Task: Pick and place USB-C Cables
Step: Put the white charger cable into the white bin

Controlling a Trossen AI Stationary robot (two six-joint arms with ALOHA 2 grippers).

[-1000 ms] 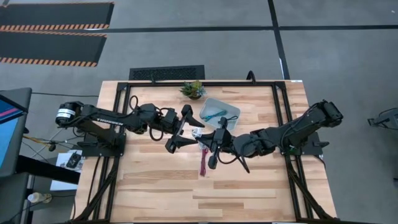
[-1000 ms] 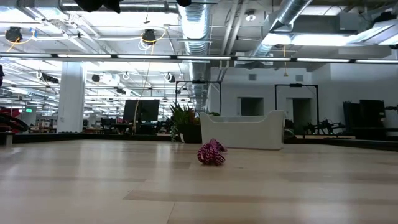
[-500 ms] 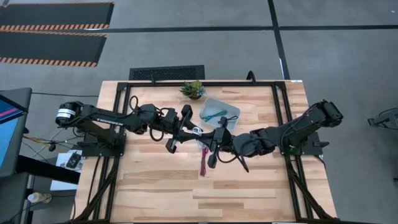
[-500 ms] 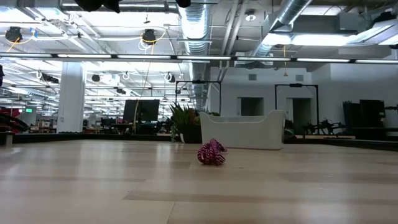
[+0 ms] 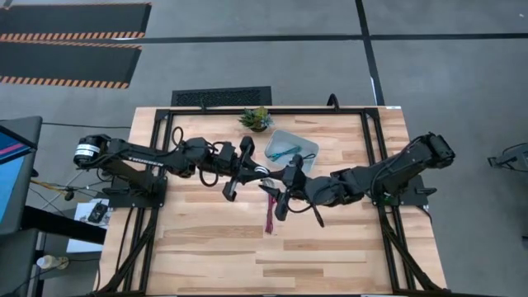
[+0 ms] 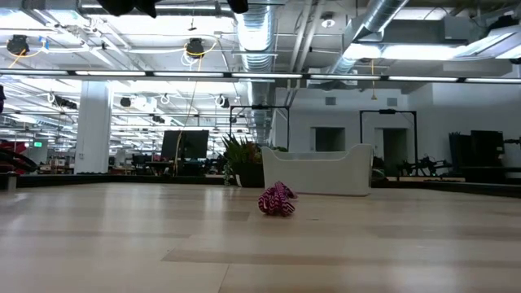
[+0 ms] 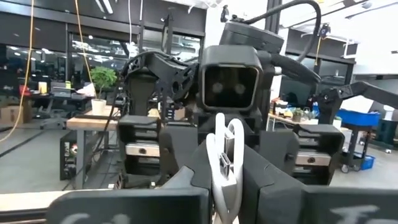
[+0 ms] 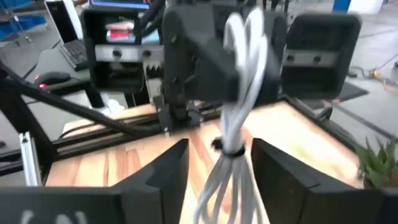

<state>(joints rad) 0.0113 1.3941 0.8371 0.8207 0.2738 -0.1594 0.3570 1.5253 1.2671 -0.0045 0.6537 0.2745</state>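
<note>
At the desk's (image 5: 206, 247) middle, the left tool (image 5: 246, 171) and right tool (image 5: 285, 180) meet around the white cable (image 5: 261, 173), mostly hidden between them. The left tool pinches it; the right tool's fingers straddle it, grip unclear. The maroon cable (image 5: 270, 216) lies just nearer the front edge, the teal cable (image 5: 286, 152) in the tray (image 5: 307, 145) by the plant (image 5: 256, 118).

Two robot arms, both matte black and built from chunky jointed segments. The left arm (image 5: 157, 157) ends at its base in a round silver-white cap, and pale lettering, too small to read, runs along its long upper link. Thin black cables loop loosely beside its wrist. The right arm (image 5: 388, 172) is the same dark colour, with a bulky rounded shoulder block and black cabling trailing under its forearm. Seen close up, the right arm's wrist carries a boxy black camera housing (image 7: 231, 78) with two small dark lenses set side by side, flanked by flat rectangular blocks bearing pale metal strips. The fingers (image 8: 163, 172) are broad, smooth, dark wedges.
</note>
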